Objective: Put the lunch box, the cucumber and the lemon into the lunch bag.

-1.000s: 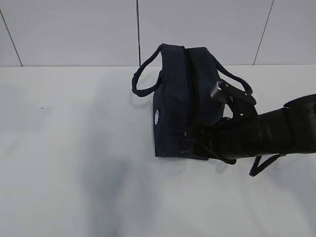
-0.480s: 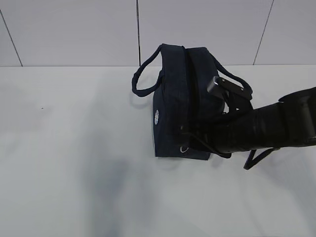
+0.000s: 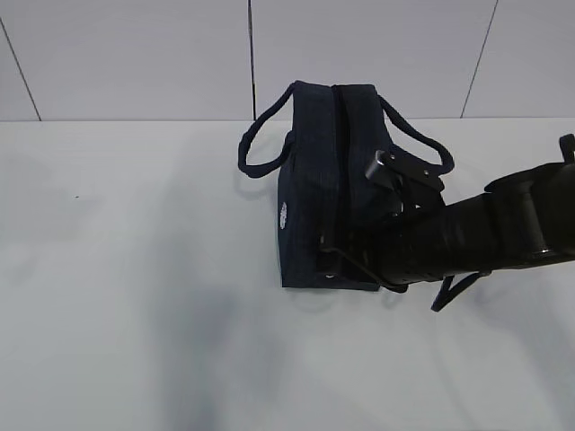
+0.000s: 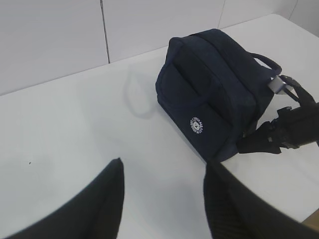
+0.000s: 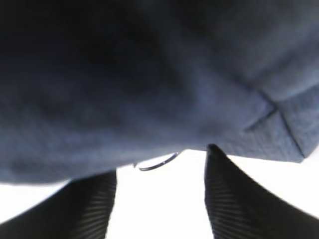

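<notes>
1. The lunch bag (image 3: 328,180) sits on the white bench (image 3: 135,314), and its zipper looks closed.
2. The right tool (image 5: 159,199) has its 2 fingers apart, right by the ring pull (image 5: 158,162), holding nothing.
3. The left tool (image 4: 162,199) hangs apart, well away.
4. I think zipping is the step; next, pinch the ring.

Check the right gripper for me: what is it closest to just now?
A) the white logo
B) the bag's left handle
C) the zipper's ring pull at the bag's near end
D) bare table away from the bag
C: the right wrist view shows the ring pull hanging just in front of the right gripper, between its fingers, under the bag; nothing is gripped yet.
</notes>
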